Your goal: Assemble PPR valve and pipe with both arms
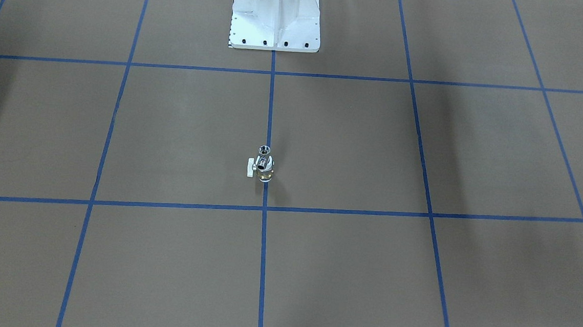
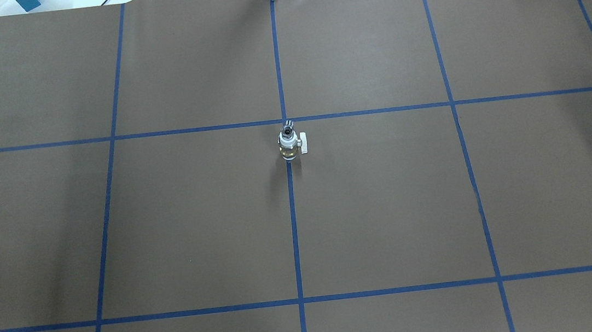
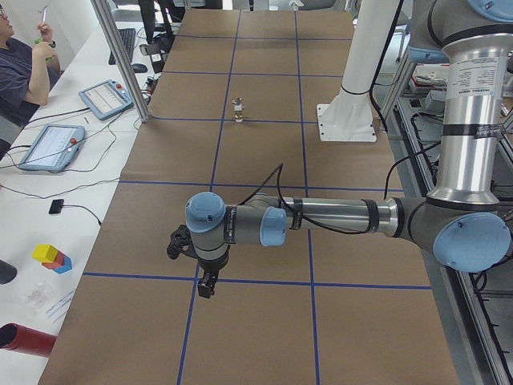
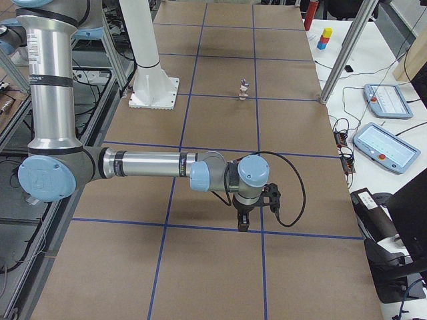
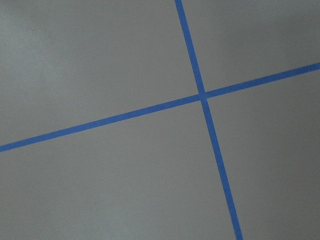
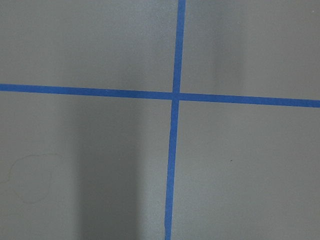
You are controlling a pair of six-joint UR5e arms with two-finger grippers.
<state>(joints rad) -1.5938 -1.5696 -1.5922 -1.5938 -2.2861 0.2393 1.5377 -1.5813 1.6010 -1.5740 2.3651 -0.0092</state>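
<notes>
- The PPR valve (image 1: 264,171) stands upright on the brown surface (image 2: 198,226). It sits on the blue tape line (image 2: 293,216) that runs out from my white pedestal base (image 1: 276,13), about halfway across.
- Its brass-coloured middle is low, and its small white handle points to my right.
- The pipe (image 1: 263,151), a short shiny silver piece with its round open end upward, sits on top of the valve and touches it. I cannot tell how deep it is seated.
- My left arm (image 3: 337,215) reaches out level over my left end of the surface. My left hand (image 3: 207,287) points down above a tape crossing, well apart from the valve.
- I cannot tell whether that hand is clenched or released, as only the side view shows it.
- My right arm (image 4: 150,164) reaches out level over my right end. My right hand (image 4: 241,224) points down above another tape crossing, also well apart from the valve.
- I cannot tell its state either.
- Both wrist views show only bare surface and crossed tape.
</notes>
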